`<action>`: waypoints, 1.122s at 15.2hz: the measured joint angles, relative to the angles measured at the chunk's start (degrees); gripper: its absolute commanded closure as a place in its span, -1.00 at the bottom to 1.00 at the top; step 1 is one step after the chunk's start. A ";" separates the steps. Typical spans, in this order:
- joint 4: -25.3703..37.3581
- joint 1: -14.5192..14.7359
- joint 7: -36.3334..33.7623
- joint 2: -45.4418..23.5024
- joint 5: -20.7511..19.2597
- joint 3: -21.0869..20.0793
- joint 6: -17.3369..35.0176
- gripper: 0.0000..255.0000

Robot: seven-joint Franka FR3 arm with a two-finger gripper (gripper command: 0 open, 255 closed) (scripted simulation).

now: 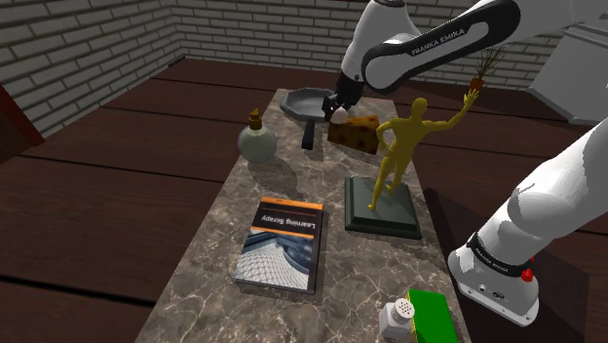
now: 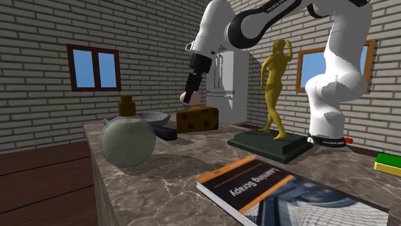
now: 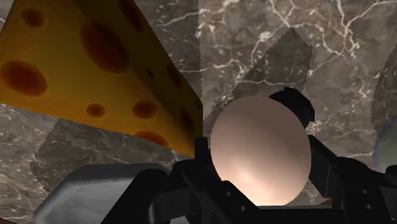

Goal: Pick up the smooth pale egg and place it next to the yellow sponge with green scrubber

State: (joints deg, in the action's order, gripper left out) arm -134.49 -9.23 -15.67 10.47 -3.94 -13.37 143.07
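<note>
A smooth pale egg [image 3: 261, 141] sits clasped between the black fingers of my gripper [image 3: 257, 167]. The gripper [image 1: 338, 107] holds the egg [image 1: 341, 115] in the air at the table's far end, just above the cheese wedge and beside the pan. In the second exterior view the egg [image 2: 189, 97] hangs under the gripper [image 2: 191, 92], clear of the tabletop. The sponge [image 1: 430, 316], green on top with a yellow side, lies at the near end of the table by the stand; it is also at the second exterior view's right edge as the sponge [image 2: 387, 162].
On the marble table [image 1: 209, 244] stand an orange cheese wedge [image 1: 357, 132], a grey pan [image 1: 310, 103], a round corked flask [image 1: 257, 142], a golden statue [image 1: 401, 146] on a dark base, a book [image 1: 283, 244] and a white shaker [image 1: 397, 317] next to the sponge.
</note>
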 measured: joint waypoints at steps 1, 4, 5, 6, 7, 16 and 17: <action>-0.52 0.27 -0.28 1.03 0.26 -0.21 -0.51 1.00; -4.21 1.82 -3.16 5.08 0.88 -2.13 -0.94 1.00; -5.14 2.38 -3.92 6.60 1.27 -2.66 -1.55 1.00; -6.40 2.93 -4.88 7.93 1.56 -3.32 -1.62 1.00; -7.38 3.49 -5.74 9.36 2.00 -3.86 -1.83 1.00; -14.44 5.82 -12.73 22.34 21.14 -15.62 -5.86 1.00; -14.74 5.33 -12.77 23.77 22.92 -17.58 -6.72 1.00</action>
State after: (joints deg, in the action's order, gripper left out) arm -149.23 -3.89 -28.44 34.24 18.97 -30.95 136.35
